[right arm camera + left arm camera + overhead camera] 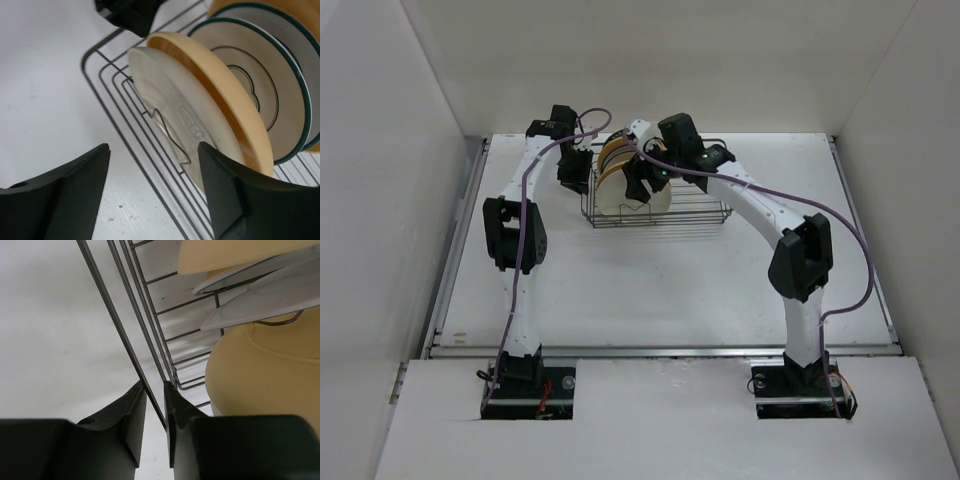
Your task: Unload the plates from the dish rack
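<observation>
On the white-walled surface point(670, 290), the dish rack point(692, 213) sits at the far middle with the plates point(620, 172) standing upright in its left end, and we see none outside it. The left end effector point(155, 410) is pinched on the rack's rim wire. The right end effector point(154, 160) gapes empty around the front plate point(170, 115), so we judge the unloading barely begun.

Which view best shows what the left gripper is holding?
Left wrist: the left gripper is shut on the dish rack rim wire. Top external shows it only as a dark shape at the rack's left end; right wrist, just a black corner.
</observation>
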You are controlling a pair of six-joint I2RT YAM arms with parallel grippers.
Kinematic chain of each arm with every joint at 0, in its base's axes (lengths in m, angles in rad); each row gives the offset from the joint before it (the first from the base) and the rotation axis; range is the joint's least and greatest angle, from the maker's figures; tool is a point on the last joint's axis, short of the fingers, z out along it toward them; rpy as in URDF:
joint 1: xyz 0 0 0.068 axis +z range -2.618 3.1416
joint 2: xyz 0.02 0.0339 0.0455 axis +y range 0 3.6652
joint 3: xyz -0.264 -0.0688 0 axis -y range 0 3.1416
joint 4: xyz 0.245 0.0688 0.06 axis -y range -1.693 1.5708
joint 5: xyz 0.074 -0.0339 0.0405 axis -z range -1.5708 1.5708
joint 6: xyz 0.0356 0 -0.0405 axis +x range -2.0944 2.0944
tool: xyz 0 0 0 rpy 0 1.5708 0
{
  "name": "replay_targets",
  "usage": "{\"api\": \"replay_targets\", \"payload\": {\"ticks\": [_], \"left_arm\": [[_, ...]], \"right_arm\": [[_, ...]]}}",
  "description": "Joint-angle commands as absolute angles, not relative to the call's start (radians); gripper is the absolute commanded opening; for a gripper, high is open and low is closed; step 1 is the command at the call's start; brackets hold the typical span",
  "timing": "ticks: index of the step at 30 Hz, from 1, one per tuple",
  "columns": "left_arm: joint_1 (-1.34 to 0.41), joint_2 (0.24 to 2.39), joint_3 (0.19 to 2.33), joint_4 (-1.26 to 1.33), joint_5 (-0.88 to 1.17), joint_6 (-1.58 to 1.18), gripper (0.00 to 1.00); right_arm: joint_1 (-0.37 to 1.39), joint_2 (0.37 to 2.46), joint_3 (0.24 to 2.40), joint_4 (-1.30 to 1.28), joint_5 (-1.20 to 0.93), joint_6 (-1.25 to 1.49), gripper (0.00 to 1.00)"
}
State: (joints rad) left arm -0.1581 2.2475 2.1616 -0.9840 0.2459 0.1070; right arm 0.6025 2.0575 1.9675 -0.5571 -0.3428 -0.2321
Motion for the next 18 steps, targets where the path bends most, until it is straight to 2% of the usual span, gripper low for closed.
{"api": "replay_targets", "payload": {"ticks": [1,4,6,7,9,11,18], "left_arm": [[-0.163,2.229,2.203,-0.996,0.218,0.112,0.19],[-0.163,2.229,2.203,-0.996,0.2,0.121,0.2],[-0.163,2.229,2.203,-0.986,0.19,0.132,0.15],[-0.163,2.229,2.212,-0.986,0.19,0.132,0.13],[-0.163,2.229,2.212,-0.986,0.19,0.141,0.1],[-0.172,2.229,2.221,-0.986,0.181,0.141,0.1],[-0.172,2.229,2.221,-0.996,0.149,0.15,0.1]], "right_arm": [[0.545,1.938,1.991,-0.486,-0.438,-0.213,0.79],[0.503,1.917,1.968,-0.477,-0.518,-0.161,0.82],[0.462,1.928,1.959,-0.468,-0.581,-0.141,0.82],[0.45,1.937,1.959,-0.468,-0.598,-0.121,0.81],[0.419,1.972,1.968,-0.468,-0.658,-0.101,0.72],[0.408,1.993,1.968,-0.468,-0.683,-0.091,0.66],[0.399,2.037,1.986,-0.468,-0.706,-0.091,0.65]]}}
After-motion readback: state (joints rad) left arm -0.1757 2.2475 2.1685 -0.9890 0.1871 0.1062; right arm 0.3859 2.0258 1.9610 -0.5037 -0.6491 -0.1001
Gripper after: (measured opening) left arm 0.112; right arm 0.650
